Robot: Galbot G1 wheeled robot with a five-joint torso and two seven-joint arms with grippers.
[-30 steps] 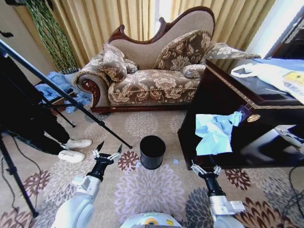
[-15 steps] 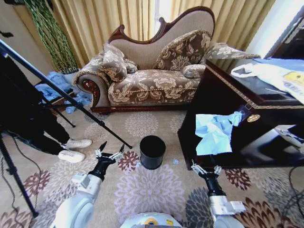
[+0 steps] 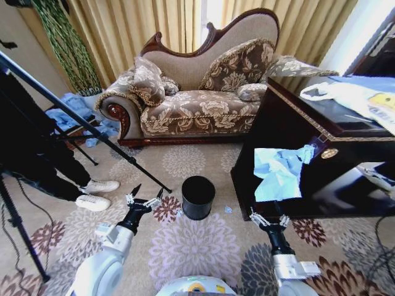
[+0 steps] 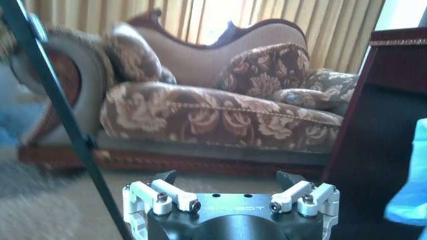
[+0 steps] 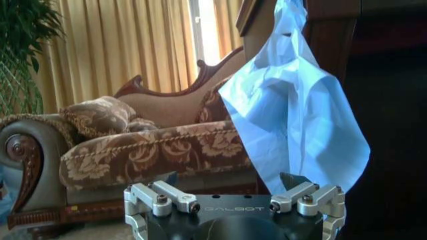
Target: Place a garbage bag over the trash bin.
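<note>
The thin, crinkly, translucent pale-blue plastic garbage bag [image 3: 281, 171] hangs down the front face of the dark wooden cabinet [image 3: 321, 132], draped from its upper edge, while the small plain black round trash bin [image 3: 198, 197] stands upright and unlined on the floral-patterned carpet [image 3: 191, 246], just beside the cabinet's near corner. The right end effector [image 3: 269, 219] sits low, just below the hanging film, with its fingers spread apart and nothing between them; its wrist view puts the bag's lower folds directly ahead and above. The left end effector [image 3: 144, 197] hovers over the carpet to the left of the bin, its fingers also parted and empty. The step in hand looks like fetching the bag, so the left arm would do well to reach across toward the loose lower lobe rather than the bunched part at the top, closing on 1 clear fold away from the cabinet face so the fingertips do not scrape the wood. Film this thin will likely slip or stretch, so a firm pinch and a slow pull outward should free it cleanly. The left arm starts out near the bin's rim; it should keep clear of the black tripod leg [image 3: 86, 126] slanting close by.
</note>
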